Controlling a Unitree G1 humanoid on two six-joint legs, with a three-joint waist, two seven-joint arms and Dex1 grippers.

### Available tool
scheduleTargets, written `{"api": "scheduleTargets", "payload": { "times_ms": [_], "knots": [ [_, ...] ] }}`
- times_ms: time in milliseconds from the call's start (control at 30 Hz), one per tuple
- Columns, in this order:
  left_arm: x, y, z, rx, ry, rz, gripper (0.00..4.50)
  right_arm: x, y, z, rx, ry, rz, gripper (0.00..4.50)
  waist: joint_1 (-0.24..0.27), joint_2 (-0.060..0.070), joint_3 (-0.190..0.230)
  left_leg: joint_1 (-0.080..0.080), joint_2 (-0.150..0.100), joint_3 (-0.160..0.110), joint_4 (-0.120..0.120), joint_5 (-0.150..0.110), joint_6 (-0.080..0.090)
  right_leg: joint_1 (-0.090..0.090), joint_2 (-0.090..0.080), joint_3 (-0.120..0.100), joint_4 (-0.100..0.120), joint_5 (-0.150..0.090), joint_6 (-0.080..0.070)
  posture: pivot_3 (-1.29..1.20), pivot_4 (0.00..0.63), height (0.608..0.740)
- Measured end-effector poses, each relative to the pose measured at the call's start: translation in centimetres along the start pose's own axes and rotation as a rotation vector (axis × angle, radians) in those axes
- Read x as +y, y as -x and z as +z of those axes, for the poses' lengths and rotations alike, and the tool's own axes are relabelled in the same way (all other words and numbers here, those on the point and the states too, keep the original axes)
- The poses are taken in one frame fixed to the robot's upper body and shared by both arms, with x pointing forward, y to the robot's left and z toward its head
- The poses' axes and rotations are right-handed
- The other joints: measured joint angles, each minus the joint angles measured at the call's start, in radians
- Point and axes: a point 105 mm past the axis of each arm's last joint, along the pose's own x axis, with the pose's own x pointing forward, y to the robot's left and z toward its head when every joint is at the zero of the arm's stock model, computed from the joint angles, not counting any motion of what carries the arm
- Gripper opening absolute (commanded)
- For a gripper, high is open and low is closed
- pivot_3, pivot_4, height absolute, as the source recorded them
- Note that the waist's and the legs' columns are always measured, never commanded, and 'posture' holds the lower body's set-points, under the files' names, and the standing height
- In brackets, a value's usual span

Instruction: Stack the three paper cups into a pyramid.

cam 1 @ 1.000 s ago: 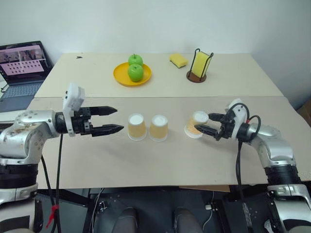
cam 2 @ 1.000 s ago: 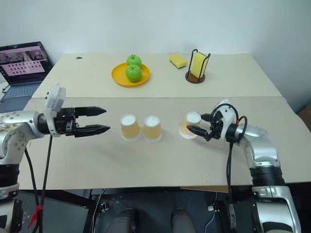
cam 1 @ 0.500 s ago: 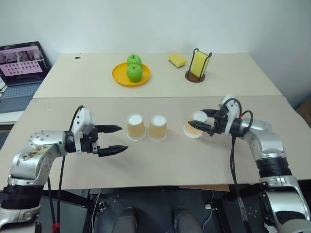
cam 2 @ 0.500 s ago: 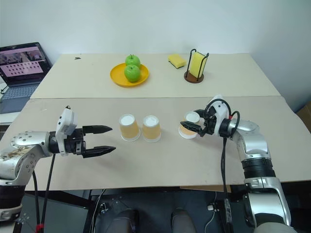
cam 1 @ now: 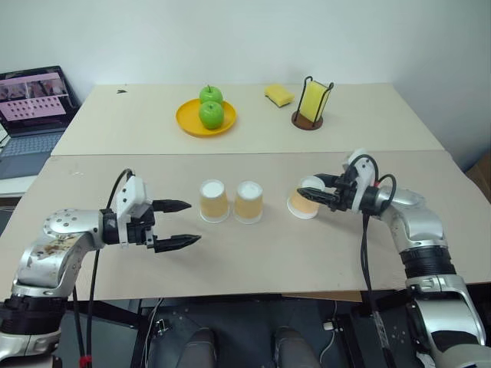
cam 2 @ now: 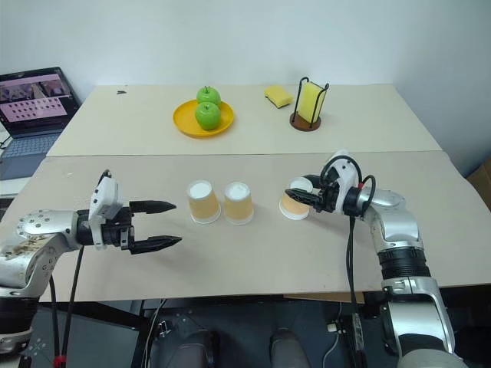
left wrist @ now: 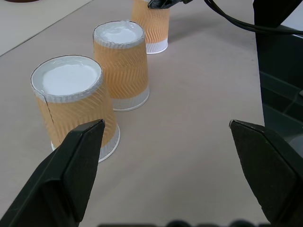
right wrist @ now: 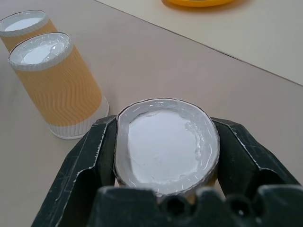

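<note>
Jaws newly closed, third cup (right wrist: 166,146) between

Your robot's arms: silver-grey metal shells, rounded joint housings, black bands between segments. Left arm (cam 1: 57,245), lower left of frame: shell scuffed, brownish speckling on forearm. Right arm (cam 1: 418,230), right side of frame: cleaner silver, black ribbed collar lower down. White boxy camera module on each wrist. Black cables loop off both wrists, hang along the arms. Left gripper (cam 1: 178,224): two black tapered pointed fingers. Right gripper (cam 1: 310,195): same black fingers; in right wrist view broad, matte, screw recesses along base.
</note>
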Motion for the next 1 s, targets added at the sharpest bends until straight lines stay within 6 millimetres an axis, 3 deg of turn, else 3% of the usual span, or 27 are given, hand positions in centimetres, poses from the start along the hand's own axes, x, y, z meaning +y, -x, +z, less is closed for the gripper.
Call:
{"api": "scheduleTargets", "payload": {
  "times_ms": [200, 233, 400, 500, 567, 700, 867, 1000],
  "knots": [
    [-0.1, 0.0, -0.2, 0.005, 0.007, 0.002, 4.50, 0.5, -0.3, 1.2, -0.029, 0.015, 0.032, 2.59, -0.002, 0.001, 0.001, 0.000, 0.000, 0.000, 0.000, 0.000, 0.000, 0.000, 0.000, 0.000, 0.000, 0.000, 0.000, 0.00, 0.150, 0.732],
    [-0.1, 0.0, -0.3, 0.006, 0.008, 0.002, 4.50, 0.7, -0.5, 2.2, -0.050, 0.022, 0.053, 2.59, -0.003, 0.002, 0.001, 0.000, 0.000, 0.000, 0.000, 0.000, 0.000, -0.001, 0.000, 0.000, 0.000, 0.000, 0.000, 0.00, 0.150, 0.732],
    [-0.3, -0.2, -0.5, 0.014, 0.010, -0.010, 4.50, 3.0, -1.3, 11.5, -0.196, 0.173, 0.224, 2.59, -0.005, 0.006, 0.004, 0.000, 0.000, 0.000, -0.001, 0.000, 0.000, -0.003, 0.001, 0.001, 0.002, 0.000, 0.000, 0.00, 0.150, 0.732],
    [-0.3, -0.3, -0.6, 0.021, 0.006, -0.010, 4.50, 3.8, -1.8, 14.8, -0.232, 0.186, 0.288, 2.59, -0.003, 0.006, 0.004, -0.001, 0.000, 0.000, -0.001, 0.000, 0.000, -0.003, 0.000, 0.000, 0.001, 0.000, 0.000, 0.00, 0.150, 0.732],
    [-0.3, -0.3, -0.6, 0.021, -0.003, -0.010, 4.50, 3.9, -2.5, 16.0, -0.235, 0.158, 0.319, 2.59, -0.003, 0.006, 0.004, -0.001, 0.000, 0.001, -0.001, 0.000, 0.000, -0.003, 0.000, 0.000, 0.001, 0.000, 0.000, 0.00, 0.150, 0.732],
    [-0.3, -0.3, -0.7, 0.022, -0.005, -0.009, 4.50, 5.6, -4.9, 15.8, -0.154, 0.127, 0.439, 2.59, -0.003, 0.006, 0.004, -0.003, 0.000, 0.001, -0.001, 0.000, 0.000, -0.006, 0.000, 0.001, 0.003, 0.000, 0.000, 0.00, 0.150, 0.732],
    [-0.3, -0.4, -0.7, 0.023, -0.007, -0.008, 4.50, 8.2, -8.1, 13.4, -0.029, 0.088, 0.573, 2.59, -0.003, 0.006, 0.004, -0.009, 0.000, 0.001, -0.001, 0.000, 0.000, -0.014, 0.000, 0.001, 0.006, 0.000, -0.001, 0.00, 0.150, 0.732],
    [-0.3, -0.3, -0.9, 0.028, -0.002, -0.002, 4.50, 9.2, -9.5, 12.2, 0.042, 0.102, 0.610, 2.59, -0.004, 0.006, 0.004, -0.011, 0.000, 0.001, -0.001, 0.000, -0.001, -0.015, 0.000, 0.001, 0.006, 0.000, -0.001, 0.00, 0.150, 0.732]
  ]
}}
